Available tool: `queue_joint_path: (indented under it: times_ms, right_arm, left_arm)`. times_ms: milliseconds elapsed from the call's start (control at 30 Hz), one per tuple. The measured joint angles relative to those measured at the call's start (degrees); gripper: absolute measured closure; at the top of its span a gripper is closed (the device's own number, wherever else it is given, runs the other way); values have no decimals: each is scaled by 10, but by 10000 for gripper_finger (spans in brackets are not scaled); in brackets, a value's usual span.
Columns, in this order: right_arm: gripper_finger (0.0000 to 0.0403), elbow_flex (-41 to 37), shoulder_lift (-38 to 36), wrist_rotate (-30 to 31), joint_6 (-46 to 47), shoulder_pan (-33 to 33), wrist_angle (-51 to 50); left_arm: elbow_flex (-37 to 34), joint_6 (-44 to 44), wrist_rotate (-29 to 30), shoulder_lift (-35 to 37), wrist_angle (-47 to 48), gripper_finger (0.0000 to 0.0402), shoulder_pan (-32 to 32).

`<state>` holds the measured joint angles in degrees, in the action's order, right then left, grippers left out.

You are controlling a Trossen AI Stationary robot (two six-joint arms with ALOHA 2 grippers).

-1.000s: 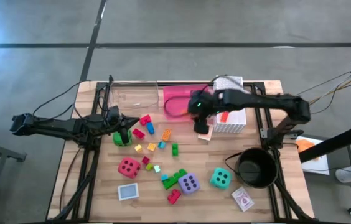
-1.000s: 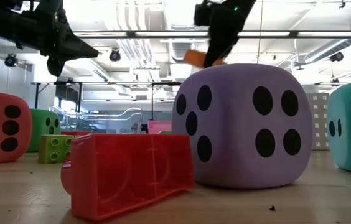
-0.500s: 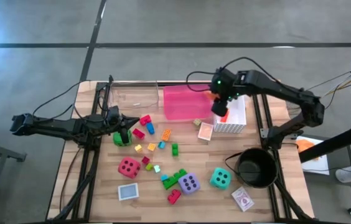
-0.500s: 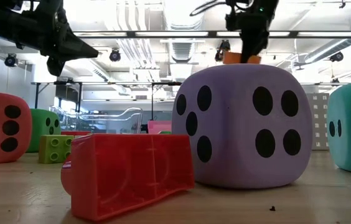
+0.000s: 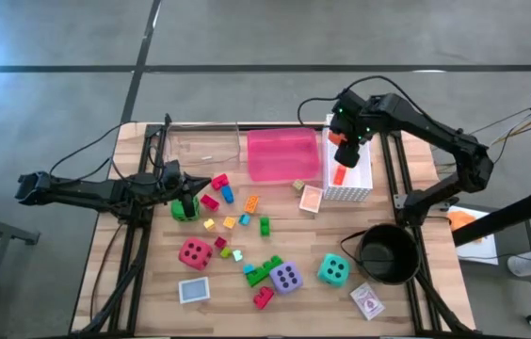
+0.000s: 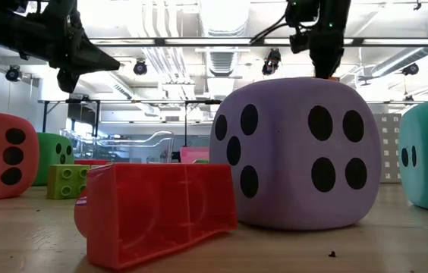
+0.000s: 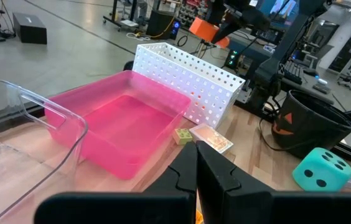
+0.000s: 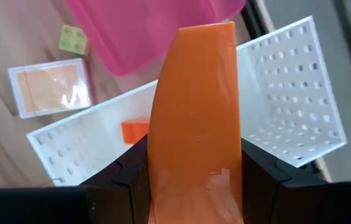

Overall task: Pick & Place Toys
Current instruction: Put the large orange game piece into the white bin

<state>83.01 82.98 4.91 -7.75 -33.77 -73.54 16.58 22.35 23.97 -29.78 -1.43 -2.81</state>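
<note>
Orange glossy toy block (image 8: 194,118) clamped in right end effector (image 5: 343,153).

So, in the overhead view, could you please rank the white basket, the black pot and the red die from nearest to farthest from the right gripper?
From the right gripper:
1. White basket, directly beneath it.
2. Black pot, at the table's right front.
3. Red die, across the table on the left.

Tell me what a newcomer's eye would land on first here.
The right gripper holding an orange toy block above the white basket, which already holds an orange piece. Next, the pink bin beside the basket, and toys scattered mid-table, including a purple die.
</note>
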Motion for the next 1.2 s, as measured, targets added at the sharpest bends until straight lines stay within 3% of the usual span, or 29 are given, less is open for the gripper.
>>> queue_joint_path:
  times_ms: [167, 467, 733, 1200]
  right_arm:
    - [243, -21, 1, -6, -9, -18, 2]
    - [243, -150, 1, -6, -84, -19, 58]
    - [243, -217, 0, -11, -156, -19, 126]
    - [243, -245, 36, -26, -206, -44, 187]
  left_arm:
    - [0, 0, 0, 0, 0, 397, 0]
    - [0, 0, 0, 0, 0, 397, 0]
    - [0, 0, 0, 0, 0, 397, 0]
    - [0, 0, 0, 0, 0, 397, 0]
